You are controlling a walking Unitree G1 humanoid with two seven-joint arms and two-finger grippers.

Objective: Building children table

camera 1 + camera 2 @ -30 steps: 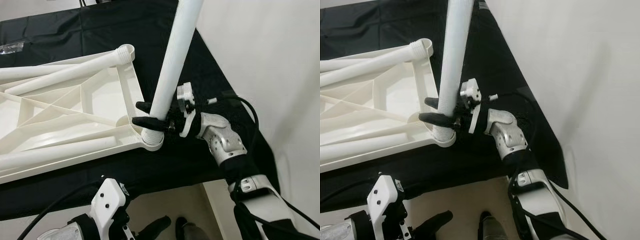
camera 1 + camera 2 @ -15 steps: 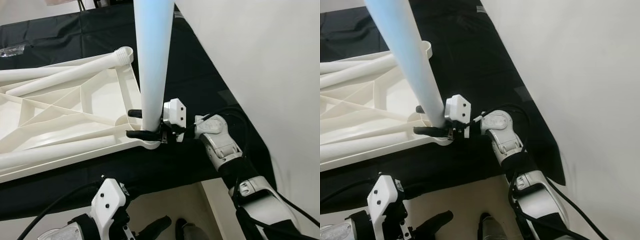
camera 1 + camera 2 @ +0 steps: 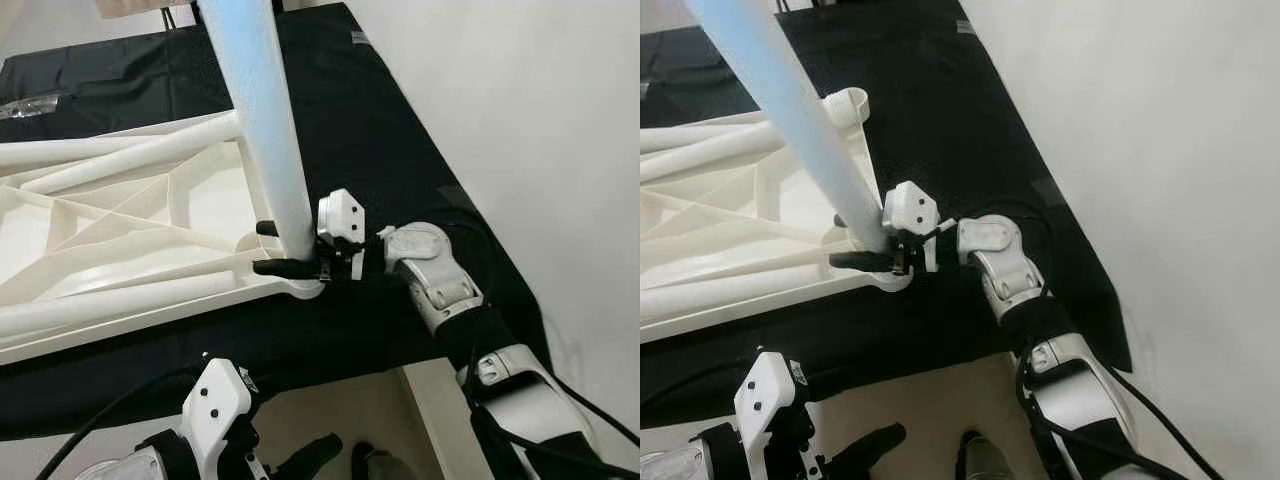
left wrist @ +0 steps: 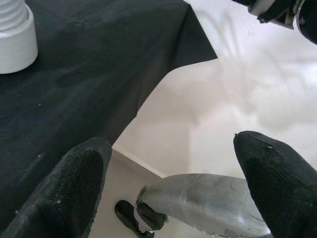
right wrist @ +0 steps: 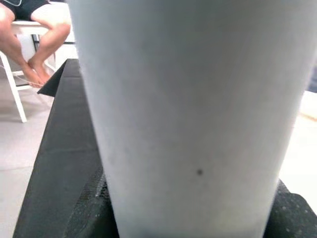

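Observation:
A white plastic table top (image 3: 120, 230) lies upside down on a black cloth, ribs up, with three loose white legs (image 3: 110, 165) resting across it. A long white table leg (image 3: 262, 120) stands tilted in the near right corner socket (image 3: 300, 288). My right gripper (image 3: 275, 248) is shut on this leg just above the socket, and the leg's surface (image 5: 193, 119) sits close before the right wrist camera. My left gripper (image 4: 173, 183) hangs open in front of the table edge, above the pale floor.
The black cloth (image 3: 380, 130) covers a surface that ends at the right against a white wall (image 3: 540, 120). A person's bare legs and a white chair (image 5: 25, 54) appear in the right wrist view. A small clear bag (image 3: 25, 105) lies at the far left.
The standing leg has swung from leaning right to leaning left and toward the camera. My right gripper has kept hold of its base and turned with it.

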